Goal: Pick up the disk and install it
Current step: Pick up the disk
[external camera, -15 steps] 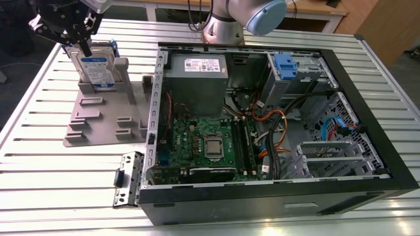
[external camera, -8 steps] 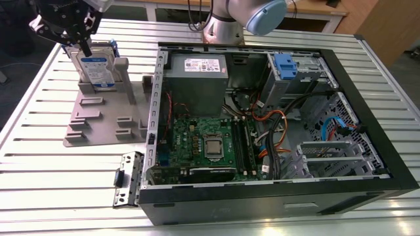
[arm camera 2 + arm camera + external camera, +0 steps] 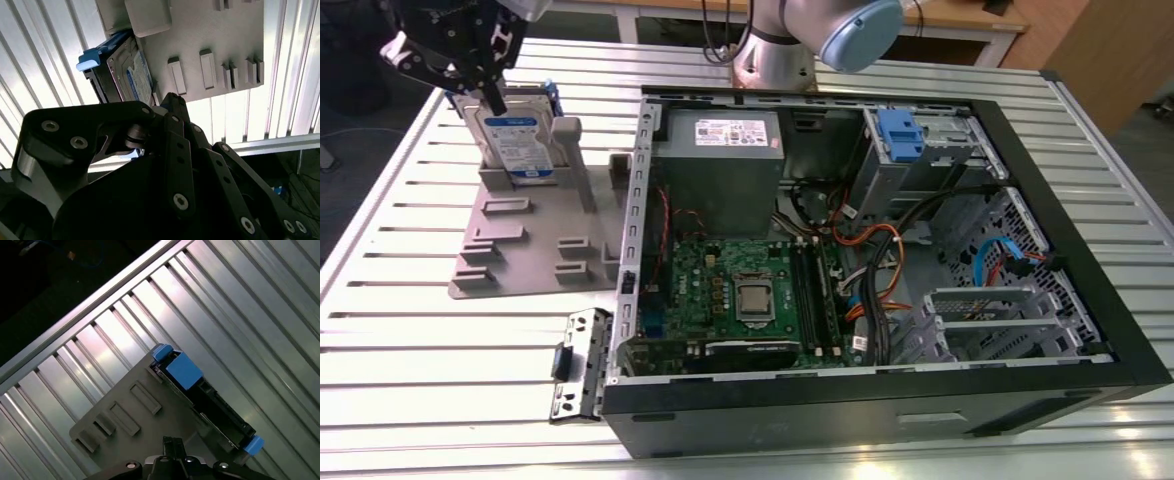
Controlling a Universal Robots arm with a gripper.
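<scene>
The disk stands upright on its edge in a slot of a grey stand, its blue-and-white label facing the exterior view and blue rails running up its sides. The stand lies flat on the slatted metal table, near the table's corner at the exterior view's left, along the same edge as the arm's base.

The gripper hangs directly over the disk and reaches down to its upper edge, overlapping the top corner of the label. It may be touching the disk's face, but the contact is hidden by the gripper's own black body. The tool is shut on nothing, not clamped on the disk.

In the second wrist view the disk's labelled face and a blue rail end sit just beside the tip of the tool. In the first wrist view the disk's top edge shows between two blue rail ends.

Just beside the stand, toward the exterior view's right, an open computer case lies on its side. Inside it are a grey power-supply box, a green circuit board and a metal cage with a blue tab.
</scene>
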